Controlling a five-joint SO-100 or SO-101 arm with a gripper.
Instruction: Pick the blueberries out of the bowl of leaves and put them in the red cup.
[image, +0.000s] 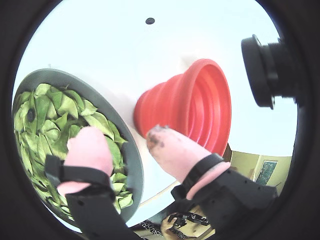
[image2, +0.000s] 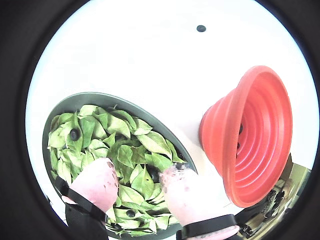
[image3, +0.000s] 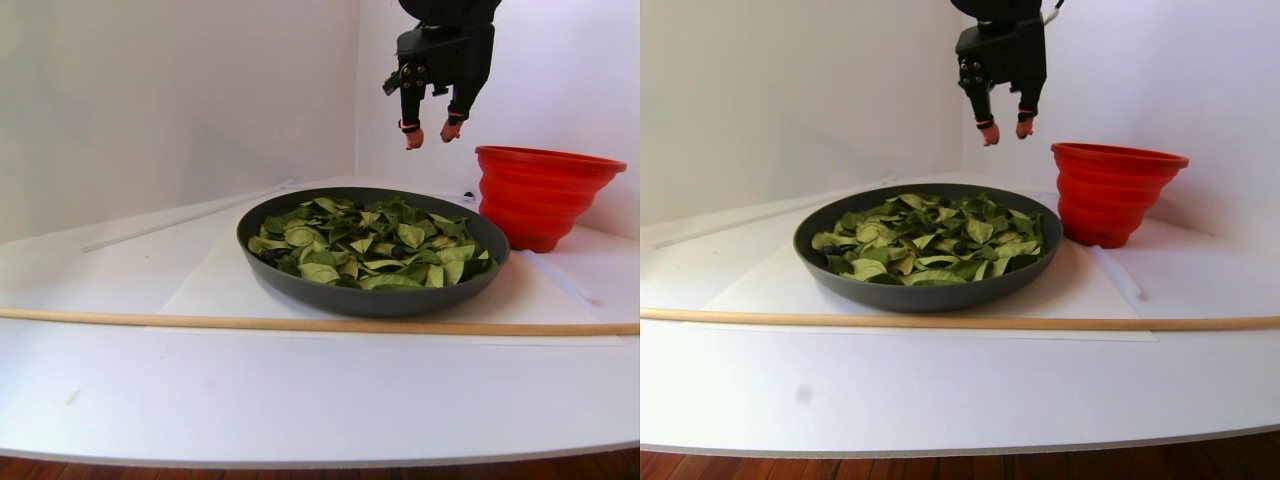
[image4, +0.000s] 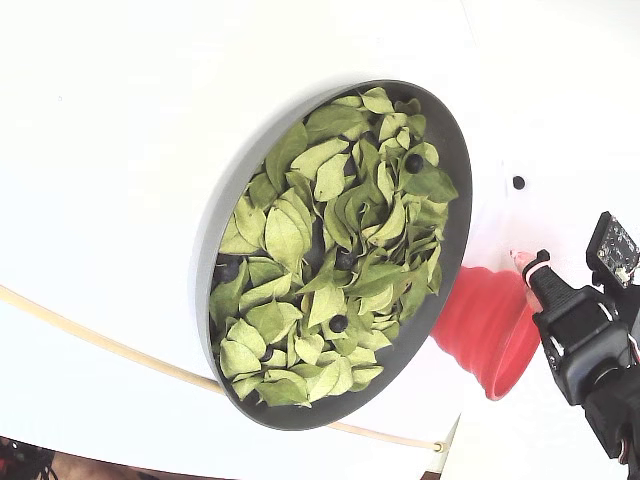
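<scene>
No writing or brand mark can be read on anything in view. In the stereo pair view, a strip of dark wood floor shows below the near edge of the white table (image3: 300, 400), and plain white walls meet in a corner behind it. A thin wooden rod (image3: 300, 323) lies straight across the table, parallel to its near edge, just in front of the bowl (image3: 372, 298).

The bowl sits on a white sheet near the middle of the table, upright, its open face up. It is filled with the leaves (image3: 370, 250), pale green ovals lying flat at mixed angles with no shared direction. Some blueberries (image4: 338, 323) lie scattered among them; the fixed view shows one toward each end of the bowl and others half buried.

The red cup (image3: 540, 195) stands upright just beyond the bowl's far right rim, wide mouth up, narrow base on the table; whether the two touch cannot be told. In a wrist view dark shapes show inside it, too unclear to name.

The gripper (image3: 429, 132) hangs in the air above the bowl's far rim beside the cup, pink fingertips (image2: 100, 182) pointing down, spread apart and holding nothing. A loose blueberry lies on the table further back.
</scene>
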